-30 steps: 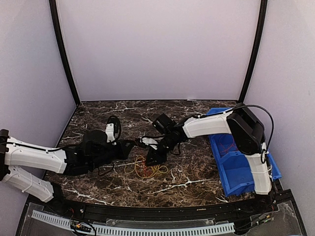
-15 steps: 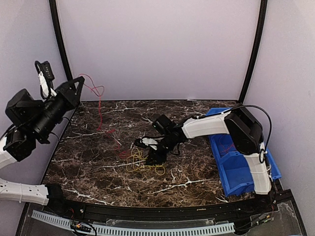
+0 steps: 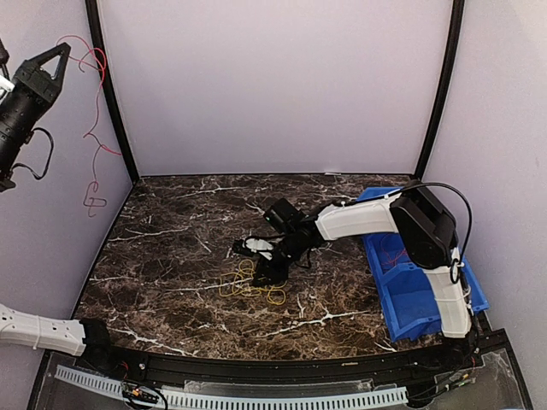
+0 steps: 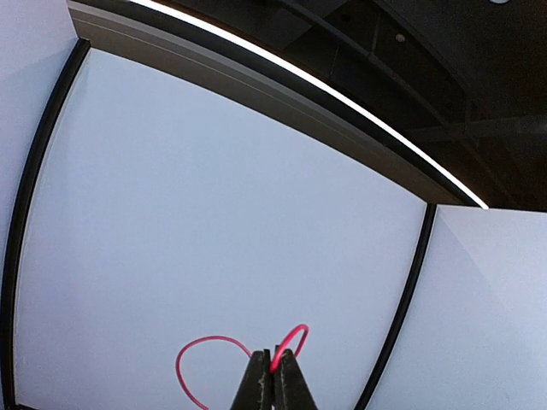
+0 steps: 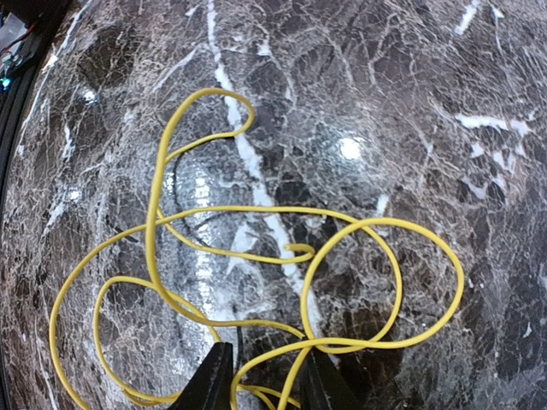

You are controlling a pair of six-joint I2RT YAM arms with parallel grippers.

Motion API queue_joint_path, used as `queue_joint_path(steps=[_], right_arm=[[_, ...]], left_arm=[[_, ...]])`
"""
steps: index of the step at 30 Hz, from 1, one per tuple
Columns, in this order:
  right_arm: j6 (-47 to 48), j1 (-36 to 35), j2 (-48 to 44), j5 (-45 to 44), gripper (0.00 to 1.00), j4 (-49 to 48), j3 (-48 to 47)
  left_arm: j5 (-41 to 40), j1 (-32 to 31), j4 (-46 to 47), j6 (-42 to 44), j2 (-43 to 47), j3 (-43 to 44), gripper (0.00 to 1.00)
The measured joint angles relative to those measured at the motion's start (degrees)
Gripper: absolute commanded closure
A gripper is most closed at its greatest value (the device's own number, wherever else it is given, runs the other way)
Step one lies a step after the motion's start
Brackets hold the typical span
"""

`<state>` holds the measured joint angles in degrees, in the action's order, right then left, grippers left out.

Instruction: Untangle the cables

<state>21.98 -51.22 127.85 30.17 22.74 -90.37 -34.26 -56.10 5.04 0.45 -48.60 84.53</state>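
Note:
My left gripper [image 3: 60, 53] is raised high at the top left and is shut on a red cable [image 3: 92, 137]. The cable hangs down the left wall, clear of the table. In the left wrist view the shut gripper [image 4: 275, 366] pinches the red cable [image 4: 295, 335], which loops on both sides. A yellow cable [image 3: 248, 286] lies in loose coils on the marble table. My right gripper [image 3: 269, 272] is low over its far edge. In the right wrist view the gripper [image 5: 265, 371] is open, with strands of the yellow cable [image 5: 359, 224] lying between the fingers.
A blue bin [image 3: 410, 303] stands at the table's right edge, with thin red wire inside [image 3: 393, 254]. The booth's black corner posts [image 3: 111, 102] and white walls enclose the marble table [image 3: 171, 256].
My left arm has swung from the table up to the top left, pulling the red cable out of the bundle until it hangs free. The right gripper has stayed on the yellow cable.

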Motion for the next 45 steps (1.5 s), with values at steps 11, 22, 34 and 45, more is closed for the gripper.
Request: queue_joint_path(steps=[11, 22, 34, 45], right_arm=[[1.07, 0.02, -6.01, -6.12, 0.51, 5.31, 1.81], [5.31, 0.00, -22.23, -8.39, 0.44, 11.34, 0.24], [7.21, 0.07, -29.81, -6.49, 0.37, 14.21, -6.08], [5.77, 0.07, -28.17, -2.97, 0.23, 9.86, -3.89]], left_arm=[[-1.22, 0.00, -1.57, 0.35, 0.09, -16.22, 1.00], [1.25, 0.02, -1.46, -0.70, -1.68, -22.84, 1.00], [10.10, 0.02, -1.73, 2.40, -11.19, -23.96, 1.00], [10.73, 0.02, -1.38, 2.54, -14.29, -19.98, 1.00]])
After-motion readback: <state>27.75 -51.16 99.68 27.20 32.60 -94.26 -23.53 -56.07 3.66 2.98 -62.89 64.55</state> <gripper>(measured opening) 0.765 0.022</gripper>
